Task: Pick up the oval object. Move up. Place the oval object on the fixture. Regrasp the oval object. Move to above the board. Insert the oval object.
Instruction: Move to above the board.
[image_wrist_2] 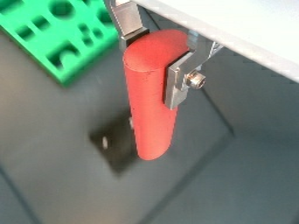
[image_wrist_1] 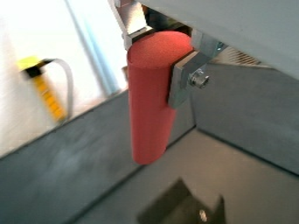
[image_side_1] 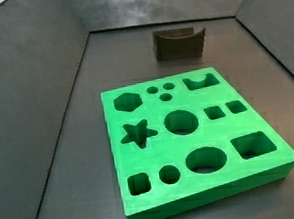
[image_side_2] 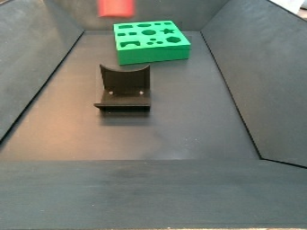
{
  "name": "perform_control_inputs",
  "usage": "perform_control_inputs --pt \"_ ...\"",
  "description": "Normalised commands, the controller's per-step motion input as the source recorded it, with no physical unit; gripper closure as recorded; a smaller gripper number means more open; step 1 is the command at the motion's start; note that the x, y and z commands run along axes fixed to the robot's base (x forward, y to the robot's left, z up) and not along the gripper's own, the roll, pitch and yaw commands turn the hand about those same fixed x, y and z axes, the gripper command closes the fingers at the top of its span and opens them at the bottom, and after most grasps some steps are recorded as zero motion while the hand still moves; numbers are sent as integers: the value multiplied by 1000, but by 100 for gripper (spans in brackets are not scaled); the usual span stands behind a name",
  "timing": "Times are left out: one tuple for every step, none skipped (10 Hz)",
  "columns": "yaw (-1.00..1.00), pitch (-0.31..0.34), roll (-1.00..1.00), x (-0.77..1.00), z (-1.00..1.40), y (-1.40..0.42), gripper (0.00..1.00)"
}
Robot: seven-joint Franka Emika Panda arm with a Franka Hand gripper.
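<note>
In a side view only the blurred low end of the red peg (image_side_2: 117, 7) showed; the rest & the gripper were cut off by the top edge. In both wrist views the gripper (image_wrist_1: 163, 54) was cropped: one finger (image_wrist_2: 180, 77) visible, other mostly hidden behind peg. Board (image_wrist_2: 56, 33) ran off frame.

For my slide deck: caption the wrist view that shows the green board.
Pincer holds the oval object upright, clear of the floor, with the board off to one side.

Gripper (image_wrist_2: 149, 54) raised above the floor; jaws clamped on the oval object (image_wrist_2: 152, 101).
</note>
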Motion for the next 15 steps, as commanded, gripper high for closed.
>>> perform_control_inputs --pt "1000 67 -310 -563 44 -1000 100" --pt "1000 48 -316 -563 37 -1000 100" --pt "1000 28 -312 -563 47 -1000 100" --pt "1000 2 -304 -564 52 -1000 100" --pt "1000 -18 -298 -568 51 -1000 100" --pt "1000 -46 -289 -585 55 -1000 100" --pt "1000 -59 -287 -590 57 -1000 100" --pt "1000 -84 -271 -538 63 -877 100" --pt "1000 -106 -259 -328 40 -520 100" --pt "1000 -124 -251 -199 20 -299 100" --pt "1000 -146 -244 -127 4 -162 100" --pt "1000 -173 -236 -98 5 -92 100" --pt "1000 -210 -224 -83 2 -36 100" --pt "1000 -240 -214 -70 -2 -14 100" --pt "1000 -272 -203 -65 -1 -4 100"
